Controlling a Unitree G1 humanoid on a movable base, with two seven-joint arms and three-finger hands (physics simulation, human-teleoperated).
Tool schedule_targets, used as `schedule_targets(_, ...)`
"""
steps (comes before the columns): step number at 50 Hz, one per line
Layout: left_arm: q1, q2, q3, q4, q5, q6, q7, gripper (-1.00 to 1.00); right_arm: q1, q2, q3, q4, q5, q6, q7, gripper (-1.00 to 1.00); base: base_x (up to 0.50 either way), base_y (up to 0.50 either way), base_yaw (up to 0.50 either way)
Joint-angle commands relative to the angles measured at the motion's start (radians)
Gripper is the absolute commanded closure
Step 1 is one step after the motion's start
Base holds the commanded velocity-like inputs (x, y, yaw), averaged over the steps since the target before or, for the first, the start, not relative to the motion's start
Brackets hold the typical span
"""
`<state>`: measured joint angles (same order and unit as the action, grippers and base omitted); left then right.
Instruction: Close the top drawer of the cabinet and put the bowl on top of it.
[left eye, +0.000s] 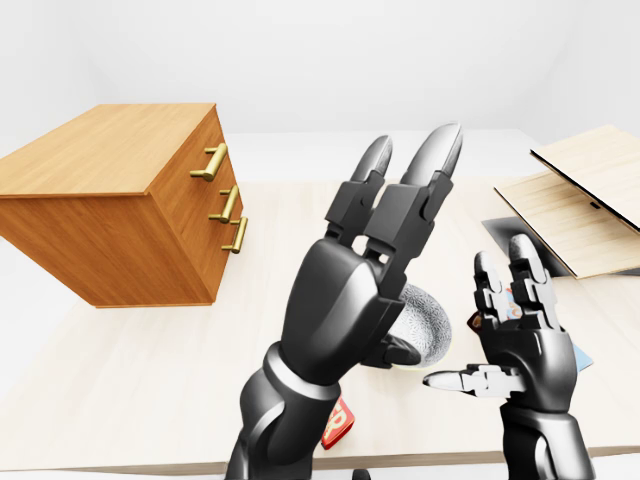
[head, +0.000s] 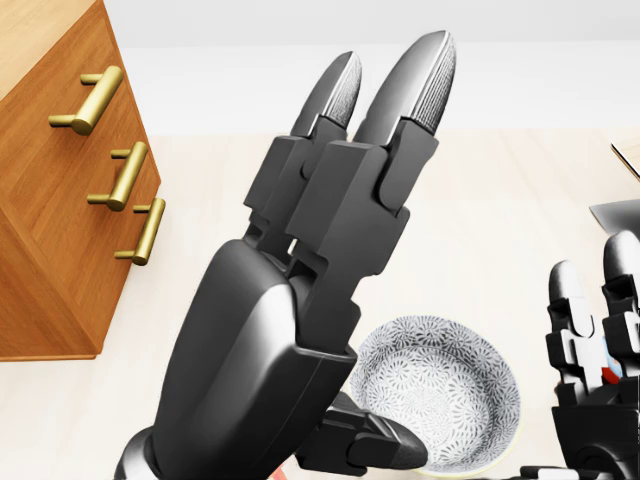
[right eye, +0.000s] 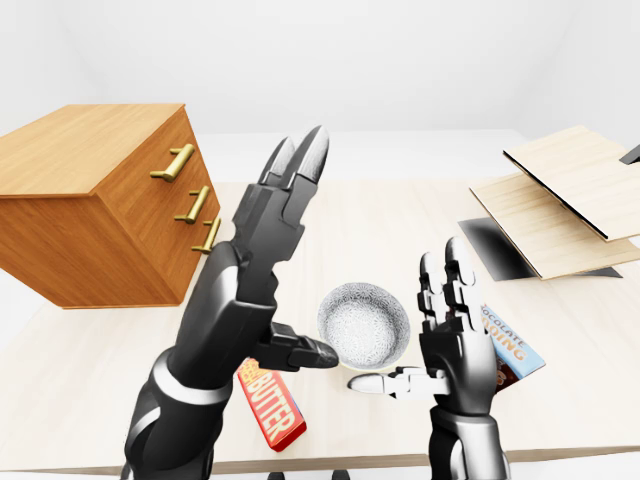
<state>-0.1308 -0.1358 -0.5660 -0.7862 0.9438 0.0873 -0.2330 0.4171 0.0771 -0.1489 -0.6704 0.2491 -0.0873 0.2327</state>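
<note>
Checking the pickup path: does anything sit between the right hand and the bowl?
Nothing visible does. In the right-eye view the open right hand stands just right of the bowl, only bare table between. The raised left hand is on the bowl's other side, toward the cabinet.

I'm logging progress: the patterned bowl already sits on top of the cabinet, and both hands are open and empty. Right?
Not quite. The bowl is not on the cabinet; it stands on the table, between the left hand and the right hand, as the right-eye view shows. Both hands are open and empty, as you said.
</note>
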Motion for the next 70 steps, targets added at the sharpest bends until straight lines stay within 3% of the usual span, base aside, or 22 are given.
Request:
schedule_targets(1, 0.058, -0.083, -0.048, 0.043, 0.232, 0.000, -0.039, -1.00, 0.018, 0.007, -0.019, -0.011, 0.030, 0.000, -0.013, -1.00, 0.00, 0.00, 0.00)
schedule_targets(5, 0.062, -0.090, -0.045, 0.044, 0.237, 0.000, -0.044, -1.00, 0.018, 0.009, -0.021, -0.012, 0.029, 0.000, -0.011, -1.00, 0.00, 0.00, 0.00)
schedule_targets(7, 0.075, -0.086, -0.078, 0.026, 0.353, 0.000, -0.089, -1.00, 0.033, 0.015, -0.036, -0.016, 0.048, 0.000, 0.004, -1.00, 0.00, 0.00, 0.00)
schedule_targets(10, 0.091, -0.098, -0.082, 0.017, 0.408, 0.000, -0.125, -1.00, 0.036, 0.022, -0.040, -0.017, 0.049, 0.000, 0.012, -1.00, 0.00, 0.00, 0.00)
schedule_targets(12, 0.133, -0.080, -0.114, 0.019, 0.478, 0.000, -0.146, -1.00, 0.046, 0.030, -0.045, -0.019, 0.053, 0.000, 0.020, -1.00, 0.00, 0.00, 0.00)
schedule_targets(24, 0.171, -0.073, -0.133, 0.023, 0.519, 0.000, -0.157, -1.00, 0.051, 0.038, -0.050, -0.022, 0.053, 0.000, 0.031, -1.00, 0.00, 0.00, 0.00)
schedule_targets(25, 0.180, -0.059, -0.155, 0.022, 0.583, 0.000, -0.190, -1.00, 0.050, 0.038, -0.047, -0.023, 0.051, 0.000, 0.032, -1.00, 0.00, 0.00, 0.00)
schedule_targets(28, 0.192, -0.060, -0.162, 0.030, 0.614, 0.000, -0.202, -1.00, 0.054, 0.040, -0.043, -0.016, 0.048, 0.000, 0.035, -1.00, 0.00, 0.00, 0.00)
schedule_targets(55, 0.185, -0.056, -0.127, 0.175, 0.663, 0.000, -0.226, -1.00, 0.072, 0.036, -0.033, -0.022, 0.056, 0.000, 0.033, -1.00, 0.00, 0.00, 0.00)
schedule_targets(60, 0.197, -0.054, -0.160, 0.211, 0.675, 0.000, -0.201, -1.00, 0.081, 0.041, -0.030, -0.022, 0.056, 0.000, 0.043, -1.00, 0.00, 0.00, 0.00)
schedule_targets(68, 0.196, -0.054, -0.163, 0.219, 0.674, 0.000, -0.193, -1.00, 0.078, 0.040, -0.028, -0.020, 0.054, 0.000, 0.040, -1.00, 0.00, 0.00, 0.00)
schedule_targets(70, 0.193, -0.062, -0.184, 0.282, 0.680, 0.000, -0.158, -1.00, 0.080, 0.040, -0.029, -0.015, 0.057, 0.000, 0.043, -1.00, 0.00, 0.00, 0.00)
